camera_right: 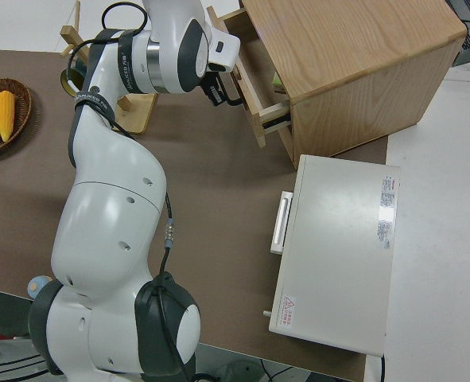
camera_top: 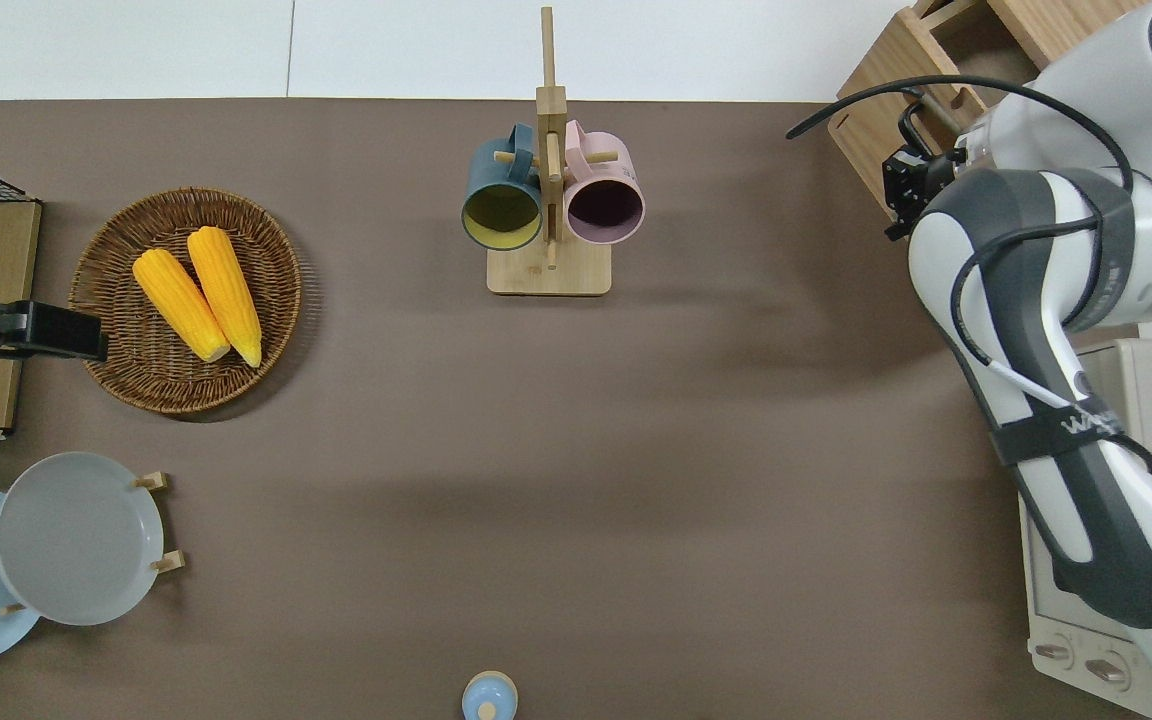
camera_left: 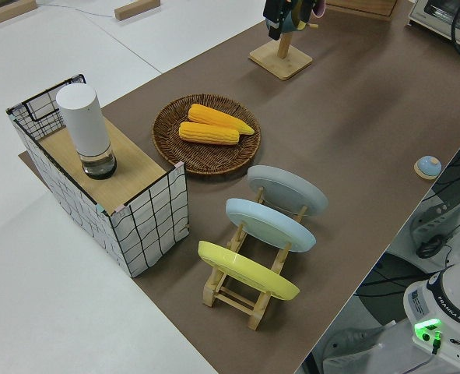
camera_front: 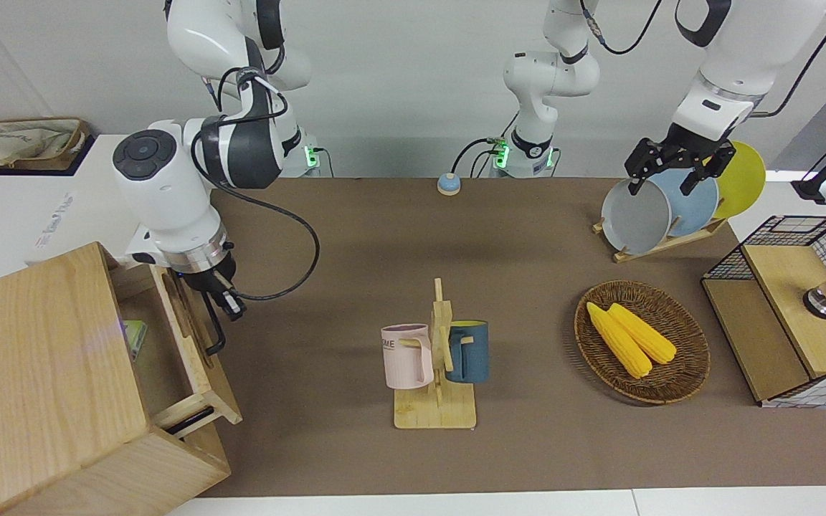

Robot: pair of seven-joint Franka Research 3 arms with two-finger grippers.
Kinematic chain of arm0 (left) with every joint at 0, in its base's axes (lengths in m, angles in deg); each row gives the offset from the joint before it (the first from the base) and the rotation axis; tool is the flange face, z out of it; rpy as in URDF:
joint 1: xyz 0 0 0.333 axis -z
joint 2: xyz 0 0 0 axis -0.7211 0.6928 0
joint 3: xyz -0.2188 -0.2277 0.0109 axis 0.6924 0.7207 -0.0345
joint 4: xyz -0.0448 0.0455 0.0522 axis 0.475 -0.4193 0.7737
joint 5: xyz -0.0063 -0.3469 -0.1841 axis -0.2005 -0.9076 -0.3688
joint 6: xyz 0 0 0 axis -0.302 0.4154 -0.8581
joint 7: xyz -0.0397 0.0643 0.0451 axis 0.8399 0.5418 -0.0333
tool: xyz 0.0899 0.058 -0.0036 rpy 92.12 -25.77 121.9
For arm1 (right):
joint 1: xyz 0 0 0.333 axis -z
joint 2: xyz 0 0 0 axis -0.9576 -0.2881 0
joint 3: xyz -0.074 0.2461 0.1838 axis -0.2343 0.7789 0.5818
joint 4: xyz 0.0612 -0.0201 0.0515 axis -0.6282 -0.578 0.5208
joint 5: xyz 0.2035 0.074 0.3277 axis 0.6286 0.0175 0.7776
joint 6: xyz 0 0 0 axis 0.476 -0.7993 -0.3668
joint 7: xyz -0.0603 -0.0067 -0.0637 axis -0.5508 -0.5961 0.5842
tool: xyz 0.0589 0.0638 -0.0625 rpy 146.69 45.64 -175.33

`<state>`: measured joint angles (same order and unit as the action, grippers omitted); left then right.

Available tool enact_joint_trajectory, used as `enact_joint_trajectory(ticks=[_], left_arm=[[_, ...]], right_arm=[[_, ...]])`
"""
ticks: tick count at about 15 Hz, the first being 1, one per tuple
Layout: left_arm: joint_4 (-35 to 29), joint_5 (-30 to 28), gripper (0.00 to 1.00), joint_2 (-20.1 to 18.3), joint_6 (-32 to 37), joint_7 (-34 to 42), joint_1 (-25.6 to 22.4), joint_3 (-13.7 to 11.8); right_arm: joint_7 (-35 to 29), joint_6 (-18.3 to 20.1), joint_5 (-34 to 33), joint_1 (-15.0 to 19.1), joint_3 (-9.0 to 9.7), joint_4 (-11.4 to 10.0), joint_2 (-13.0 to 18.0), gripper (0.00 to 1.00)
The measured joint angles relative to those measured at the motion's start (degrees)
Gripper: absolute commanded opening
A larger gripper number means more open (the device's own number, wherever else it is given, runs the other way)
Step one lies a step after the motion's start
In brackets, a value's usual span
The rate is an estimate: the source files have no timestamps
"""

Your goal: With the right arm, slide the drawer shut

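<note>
We see the right gripper (camera_front: 223, 301) at the black bar handle (camera_front: 214, 331) of the open drawer (camera_front: 182, 344); finger state unclear. The rigid wooden drawer should slide if pushed on its front panel.

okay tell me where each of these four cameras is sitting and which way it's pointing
Front: across the table, facing both arms; right gripper at the drawer, left arm parked.
Overhead: straight down; right arm enters from below.
Left side: raised at the left arm's end, looking along plate rack and basket.
Right side: above the right arm, toward the cabinet.
Shared: mug stand in front and overhead.
</note>
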<state>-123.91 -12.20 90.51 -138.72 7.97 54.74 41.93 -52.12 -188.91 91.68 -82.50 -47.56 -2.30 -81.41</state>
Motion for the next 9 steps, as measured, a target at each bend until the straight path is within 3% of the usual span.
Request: enact_joint_trajectory(ticks=[9], left_arm=[[0.0, 0.0, 1.0, 0.0, 0.0, 0.0, 0.0, 0.0]], right_arm=[[6.88, -1.78, 0.06, 4.03, 0.12, 1.99, 0.03, 0.0]])
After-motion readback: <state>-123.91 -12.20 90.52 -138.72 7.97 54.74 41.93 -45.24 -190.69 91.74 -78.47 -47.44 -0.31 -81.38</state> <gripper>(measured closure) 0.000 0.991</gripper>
